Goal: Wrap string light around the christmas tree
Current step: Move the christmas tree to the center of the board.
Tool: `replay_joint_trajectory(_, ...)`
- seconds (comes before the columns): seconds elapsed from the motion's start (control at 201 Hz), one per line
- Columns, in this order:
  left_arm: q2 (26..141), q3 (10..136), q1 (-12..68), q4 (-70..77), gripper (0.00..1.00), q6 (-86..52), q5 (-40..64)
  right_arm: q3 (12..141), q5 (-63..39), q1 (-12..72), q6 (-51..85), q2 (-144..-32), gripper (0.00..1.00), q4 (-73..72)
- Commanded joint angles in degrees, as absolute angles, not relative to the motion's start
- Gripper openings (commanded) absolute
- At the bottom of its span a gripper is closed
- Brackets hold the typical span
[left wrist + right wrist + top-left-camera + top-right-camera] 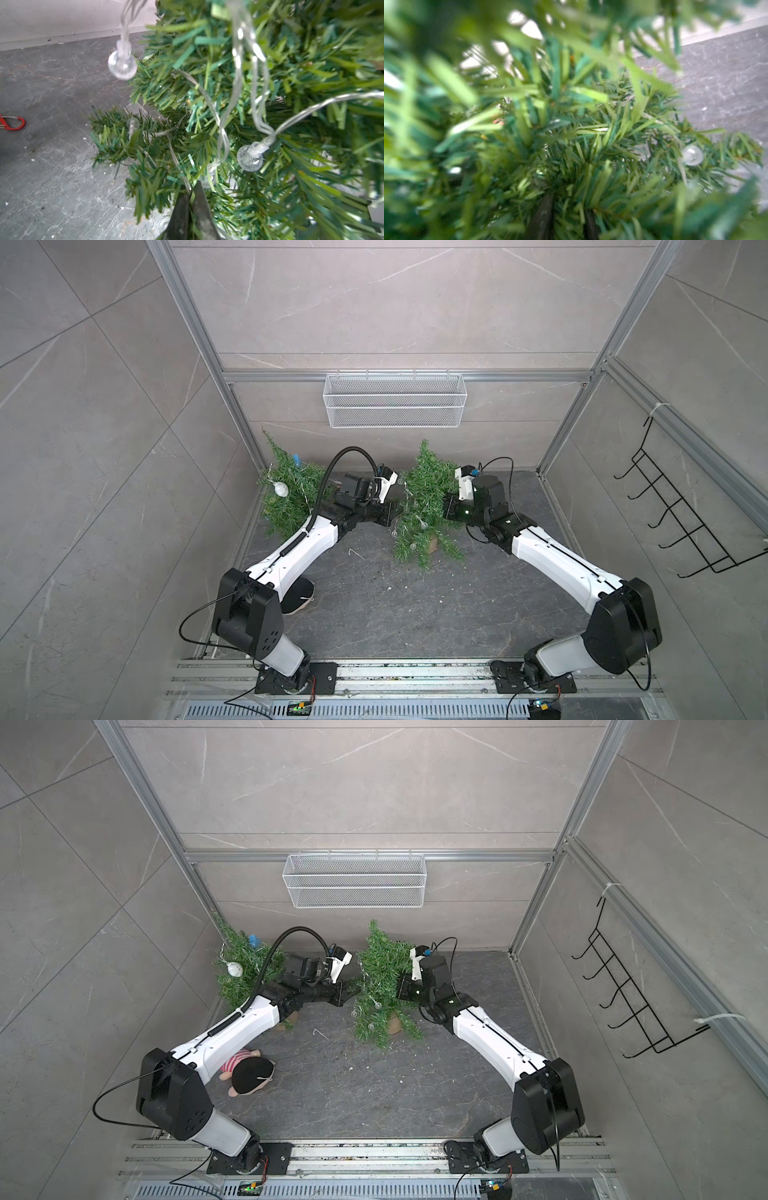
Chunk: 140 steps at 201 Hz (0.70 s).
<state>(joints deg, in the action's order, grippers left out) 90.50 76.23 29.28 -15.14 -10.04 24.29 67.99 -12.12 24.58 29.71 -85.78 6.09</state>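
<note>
The small green christmas tree stands at the back centre on a brown base. A clear string light with round bulbs hangs in loops over the tree's left side. At that side my left gripper is shut, with a thin strand of the string light and a few needles pinched between its tips. My right gripper is pushed into the foliage from the right. Its two dark fingers are part open among the needles, and the top views hide its tips.
A second tree with a white ornament leans in the back left corner. A doll lies under the left arm. A red carabiner lies on the floor. A mesh basket hangs on the back wall, a black rack on the right wall.
</note>
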Motion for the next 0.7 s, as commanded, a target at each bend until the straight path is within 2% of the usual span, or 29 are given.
replay_joint_trajectory(0.0,90.97,78.99,30.42,-12.73,0.00,-12.12,26.38,72.80,-15.19,23.26,26.46,-86.78,0.30,11.45)
replay_joint_trajectory(0.318,89.86,78.06,31.07,-13.86,0.00,-13.01,24.59,74.80,-22.59,19.91,24.31,-85.59,0.43,19.08)
replay_joint_trajectory(0.518,91.67,82.15,30.61,-16.49,0.00,-15.00,24.49,78.77,-22.44,18.82,22.31,-84.24,0.54,26.55)
replay_joint_trajectory(0.692,91.08,82.01,30.59,-17.48,0.00,-18.37,25.26,82.27,-24.00,17.61,20.79,-82.89,0.60,31.56)
